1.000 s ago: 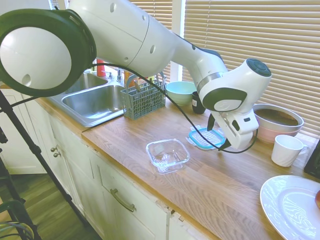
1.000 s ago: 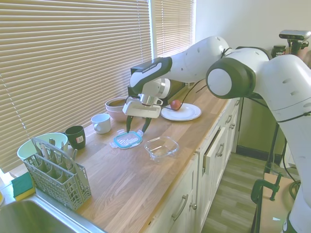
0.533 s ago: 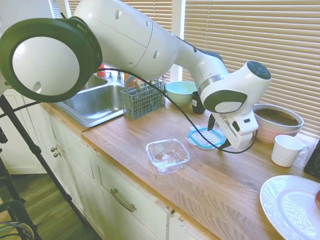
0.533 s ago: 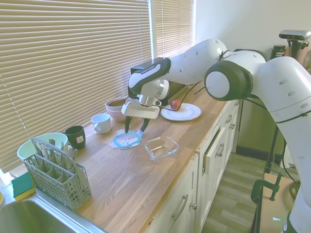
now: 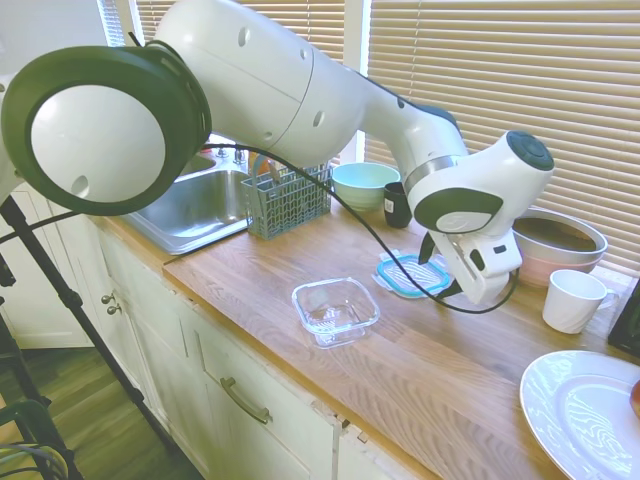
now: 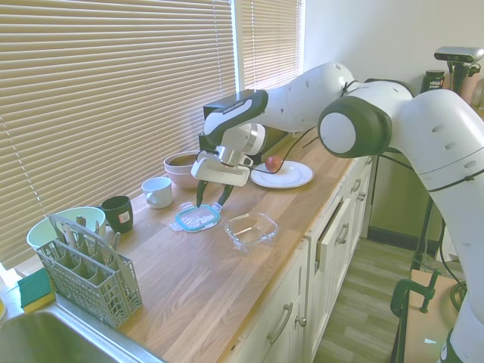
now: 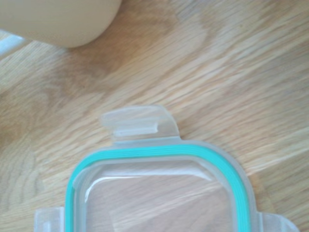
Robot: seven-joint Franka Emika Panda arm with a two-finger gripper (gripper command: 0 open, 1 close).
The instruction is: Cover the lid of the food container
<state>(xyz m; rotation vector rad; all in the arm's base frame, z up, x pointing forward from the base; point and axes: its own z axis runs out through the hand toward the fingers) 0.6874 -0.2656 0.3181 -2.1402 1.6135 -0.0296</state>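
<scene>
1. One lid [image 6: 198,218] lies flat on wooden counter [image 5: 480,370], near window side, just beside food container [image 6: 251,229], not on it.
2. Gripper [image 6: 212,201] points down over lid's far edge, fingers spread, holding nothing.
3. Container sits empty near counter's front edge.
4. White mug [image 6: 158,191] and dark cup [image 6: 118,212] stand behind lid; bare wood between.

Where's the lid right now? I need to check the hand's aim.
The lid lies flat on the wooden counter, beneath the open hand, between the food container and the white mug.
</scene>
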